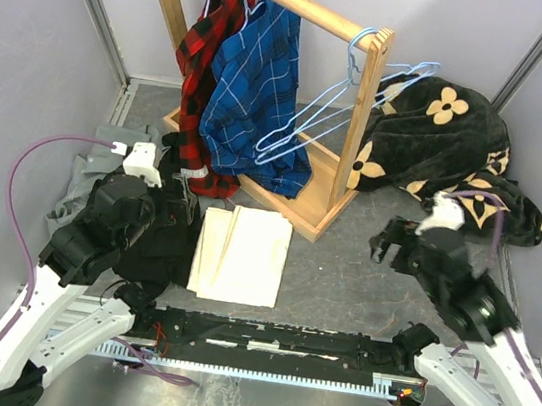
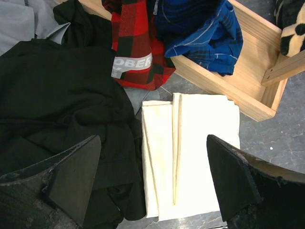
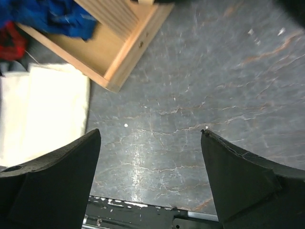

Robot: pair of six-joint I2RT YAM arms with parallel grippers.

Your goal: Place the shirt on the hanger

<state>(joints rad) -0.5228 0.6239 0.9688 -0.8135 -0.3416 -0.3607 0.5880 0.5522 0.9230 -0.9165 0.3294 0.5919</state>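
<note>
The left hand (image 2: 152, 164) hovers, fingers apart, with the black shirt (image 2: 57, 95) heaped under its left finger, probably to line up a pick, while the right hand (image 3: 150, 157) (also spread, empty) hangs over bare surface (image 3: 200, 86), the hanger (image 1: 307, 127) well ahead of it.

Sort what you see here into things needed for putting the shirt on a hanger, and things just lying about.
Needed:
black shirt
light-blue hanger

Lying about:
red plaid shirt
blue plaid shirt
cream folded cloth
flowered blanket
grey shirt
wooden rack
</note>
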